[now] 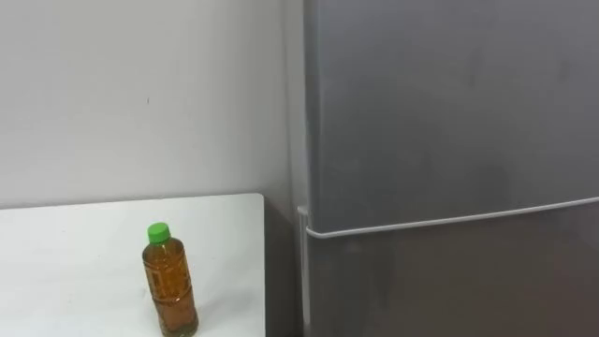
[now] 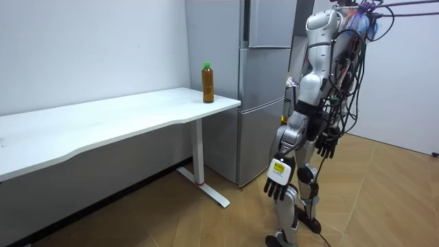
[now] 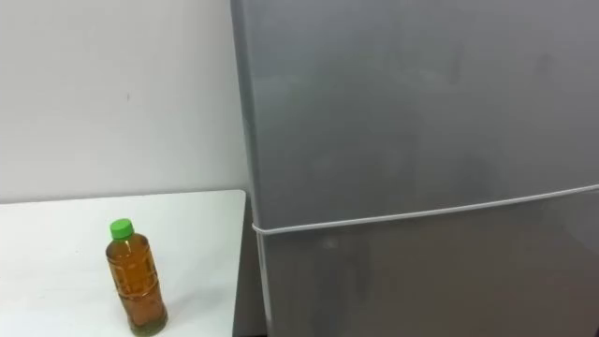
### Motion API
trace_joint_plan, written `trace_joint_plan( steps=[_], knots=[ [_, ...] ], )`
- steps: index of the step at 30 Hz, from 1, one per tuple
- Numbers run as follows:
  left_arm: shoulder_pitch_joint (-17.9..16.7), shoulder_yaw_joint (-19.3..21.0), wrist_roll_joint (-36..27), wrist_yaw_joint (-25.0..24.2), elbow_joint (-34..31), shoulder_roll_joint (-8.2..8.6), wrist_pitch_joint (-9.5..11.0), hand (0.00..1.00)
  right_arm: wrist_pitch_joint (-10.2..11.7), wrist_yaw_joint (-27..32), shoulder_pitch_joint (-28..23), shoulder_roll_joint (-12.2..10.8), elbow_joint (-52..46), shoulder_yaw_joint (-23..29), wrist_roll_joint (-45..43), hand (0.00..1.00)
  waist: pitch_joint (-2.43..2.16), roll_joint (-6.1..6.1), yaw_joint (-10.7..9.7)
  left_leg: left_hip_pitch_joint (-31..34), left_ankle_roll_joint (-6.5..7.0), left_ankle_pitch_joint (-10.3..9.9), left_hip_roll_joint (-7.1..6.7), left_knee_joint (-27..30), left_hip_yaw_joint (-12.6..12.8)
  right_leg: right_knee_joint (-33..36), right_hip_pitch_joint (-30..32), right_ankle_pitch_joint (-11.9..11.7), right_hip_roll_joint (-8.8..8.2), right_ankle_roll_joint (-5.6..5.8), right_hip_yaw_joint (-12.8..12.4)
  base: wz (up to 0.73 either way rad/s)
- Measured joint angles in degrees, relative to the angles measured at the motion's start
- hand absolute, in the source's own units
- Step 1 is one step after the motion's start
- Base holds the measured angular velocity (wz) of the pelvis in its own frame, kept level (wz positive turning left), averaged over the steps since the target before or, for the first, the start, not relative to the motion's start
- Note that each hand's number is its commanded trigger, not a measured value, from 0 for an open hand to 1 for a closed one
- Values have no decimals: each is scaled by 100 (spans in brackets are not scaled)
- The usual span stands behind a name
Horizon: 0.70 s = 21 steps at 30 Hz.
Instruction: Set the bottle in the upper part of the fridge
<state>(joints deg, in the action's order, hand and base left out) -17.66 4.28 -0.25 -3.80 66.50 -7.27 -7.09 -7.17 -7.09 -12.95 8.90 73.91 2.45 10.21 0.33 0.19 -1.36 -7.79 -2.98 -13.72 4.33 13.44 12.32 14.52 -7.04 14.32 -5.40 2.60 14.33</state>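
Left hand (image 2: 278, 180) and right hand (image 2: 328, 145) hang at the robot's sides, fingers relaxed, holding nothing. Amber plastic bottle with green cap (image 1: 169, 281) stands upright well ahead of and above the left hand, on the white rectangular table (image 1: 75, 253) near its corner. Grey three-door metal fridge (image 1: 449, 140) ahead, doors closed.

I saw the amber bottle (image 1: 169, 281), green cap (image 1: 158, 231) on, standing upright just left of the grey fridge (image 1: 449, 281); its upper door (image 1: 440, 103) was closed.
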Motion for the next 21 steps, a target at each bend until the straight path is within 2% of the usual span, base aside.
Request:
trace_joint_plan(
  steps=[21],
  knots=[
    [-17,17,-11,251,2,1,-8,0,-38,1,14,11,-1,7,-43,0,1,41,4,-35,0,0,-1,-74,0,-7,-10,0,11,0,-3,0]
  ],
)
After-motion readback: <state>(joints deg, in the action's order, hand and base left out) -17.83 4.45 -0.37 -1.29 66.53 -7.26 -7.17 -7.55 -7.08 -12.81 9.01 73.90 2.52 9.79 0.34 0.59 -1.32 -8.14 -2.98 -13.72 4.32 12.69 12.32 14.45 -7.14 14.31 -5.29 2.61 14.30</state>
